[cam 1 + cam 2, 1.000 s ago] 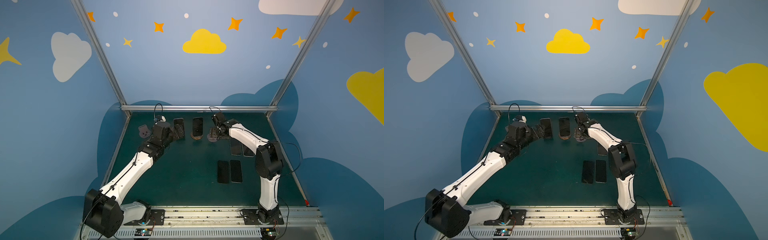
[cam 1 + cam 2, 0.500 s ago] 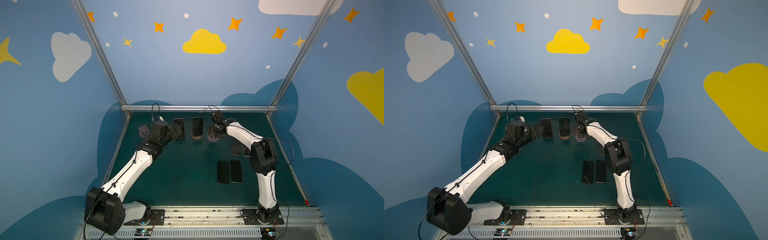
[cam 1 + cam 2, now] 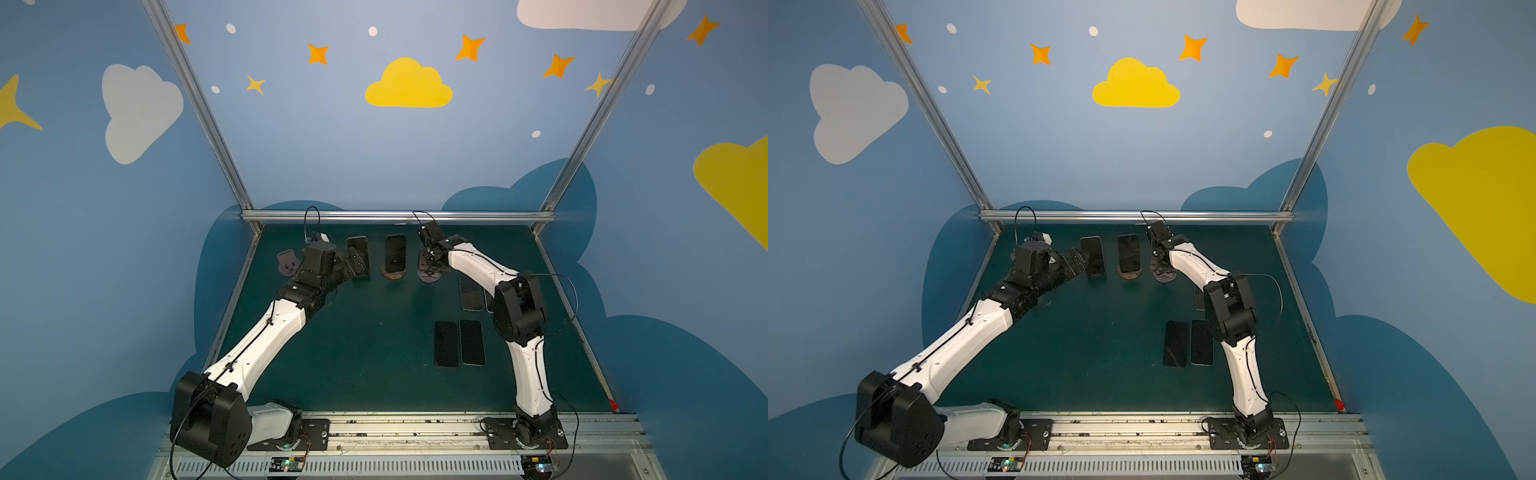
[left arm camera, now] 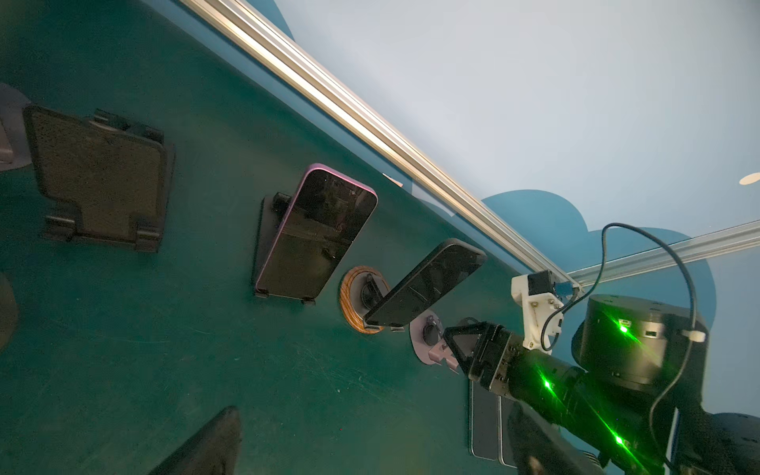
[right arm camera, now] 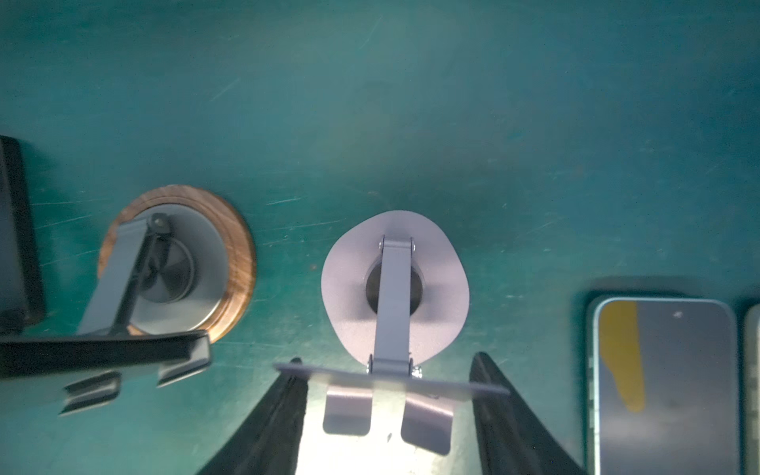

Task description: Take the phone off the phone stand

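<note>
Nearest you on the green table mat [image 3: 374, 332], a pair of dark phones [image 3: 446, 344] lies flat, side by side. Further back, by the right arm's elbow, a light-blue-rimmed phone [image 5: 666, 382] also lies flat.

Beyond that comes the row of stands. Your right gripper [image 5: 387, 370] has its black fingers [image 5: 271, 419] pressed against the two ends of the plate of the empty pale grey metal stand with an oval base [image 5: 436, 296]. Just left of it, a black phone [image 4: 425, 283] leans in the round wood-rimmed stand [image 4: 349, 296]. Next over, a dark phone with a purple rim [image 4: 316, 238] leans in a black folding stand [image 4: 266, 230].

Your left gripper [image 3: 352, 264] sits just beside this phone, spread wide and holding nothing. Further left is a black padded stand [image 4: 98, 172], also empty.

Behind everything runs the aluminium rail [image 3: 395, 216].
</note>
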Robot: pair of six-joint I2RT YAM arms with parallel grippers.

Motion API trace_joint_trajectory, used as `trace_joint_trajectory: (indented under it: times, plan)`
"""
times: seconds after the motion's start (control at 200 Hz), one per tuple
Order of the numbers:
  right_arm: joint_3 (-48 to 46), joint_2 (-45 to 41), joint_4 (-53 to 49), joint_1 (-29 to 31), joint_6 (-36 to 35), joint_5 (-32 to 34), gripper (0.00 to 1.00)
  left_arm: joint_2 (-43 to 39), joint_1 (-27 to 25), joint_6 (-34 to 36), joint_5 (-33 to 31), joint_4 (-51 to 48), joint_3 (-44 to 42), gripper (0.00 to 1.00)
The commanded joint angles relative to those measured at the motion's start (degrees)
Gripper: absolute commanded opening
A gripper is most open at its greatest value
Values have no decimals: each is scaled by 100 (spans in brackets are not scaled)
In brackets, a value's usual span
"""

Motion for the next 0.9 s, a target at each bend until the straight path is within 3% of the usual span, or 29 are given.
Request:
trace_joint_trajectory:
  times: [0.0,0.25,0.461,0.716,0.896]
  plan:
    - [118,35,208,-66,-287,207,55,61,31,-19,77,20,101,100]
    - [310,475,1252,-394,-597,294,55,83,28,-13,95,46,90,100]
    - [1102,1041,944,-580,-704,-135,57,133,36,-23,152,46,101,100]
    - [1433,1334,1040,-631,-967,-342,60,139,46,-18,199,59,109,100]
    - [1448,1211,969,-614,-1018,-474,79,135,48,-15,208,64,109,100]
